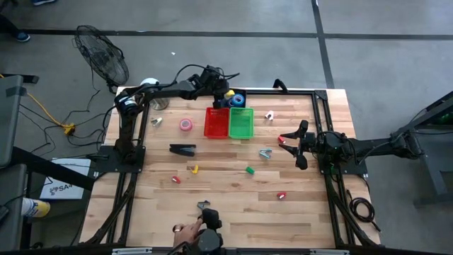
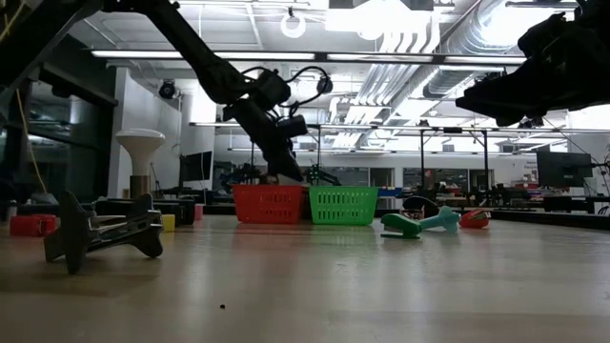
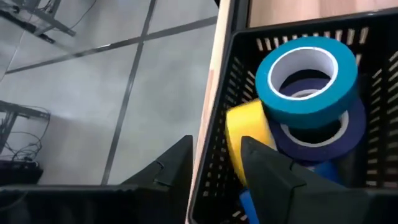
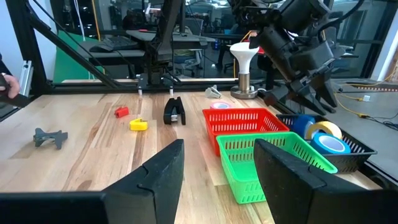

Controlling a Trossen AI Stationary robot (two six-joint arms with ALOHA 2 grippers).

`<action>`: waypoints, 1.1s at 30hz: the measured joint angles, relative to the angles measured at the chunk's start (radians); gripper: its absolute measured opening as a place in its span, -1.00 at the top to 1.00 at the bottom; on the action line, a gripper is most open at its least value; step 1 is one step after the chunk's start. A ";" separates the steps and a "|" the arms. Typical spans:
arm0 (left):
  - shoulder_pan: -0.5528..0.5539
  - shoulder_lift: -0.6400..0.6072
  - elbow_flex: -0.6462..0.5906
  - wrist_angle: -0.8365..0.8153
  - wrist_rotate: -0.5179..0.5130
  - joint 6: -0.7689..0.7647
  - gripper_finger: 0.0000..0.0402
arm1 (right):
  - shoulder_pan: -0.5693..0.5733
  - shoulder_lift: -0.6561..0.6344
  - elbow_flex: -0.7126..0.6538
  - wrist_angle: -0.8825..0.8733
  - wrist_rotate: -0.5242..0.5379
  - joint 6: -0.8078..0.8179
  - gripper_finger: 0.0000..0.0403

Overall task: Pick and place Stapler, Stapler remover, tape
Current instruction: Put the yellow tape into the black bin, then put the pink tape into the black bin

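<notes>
— We see the desk (image 1: pixel 233 205) as pale wood planks, smooth, with a soft sheen. And the baskets?

— We read the red basket (image 4: pixel 247 122), the green basket (image 4: pixel 267 160) and the black basket (image 3: pixel 367 93) as slotted plastic, faintly shiny. The tape (image 3: pixel 308 74) inside looks smooth and slightly glossy. The stapler (image 1: pixel 182 149) we take for matt black plastic, and the right gripper (image 4: pixel 217 165) has dull dark jaws.

A robotics lab: exposed ceiling ducts (image 2: pixel 457 38) (strip lights too), monitors (image 2: pixel 562 169), concrete floor (image 1: pixel 233 57).
</notes>
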 joint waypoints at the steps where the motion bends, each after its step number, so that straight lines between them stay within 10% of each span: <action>1: 0.000 0.000 0.000 0.003 0.000 -0.007 0.32 | 0.000 0.000 0.000 -0.001 0.000 0.000 0.08; 15: -0.076 -0.080 0.000 -0.086 -0.264 -0.159 0.21 | 0.000 0.000 0.000 -0.001 0.000 0.000 0.08; 33: -0.111 -0.252 -0.019 -0.975 -0.180 -0.653 0.21 | 0.000 0.000 0.000 -0.001 0.001 0.000 0.08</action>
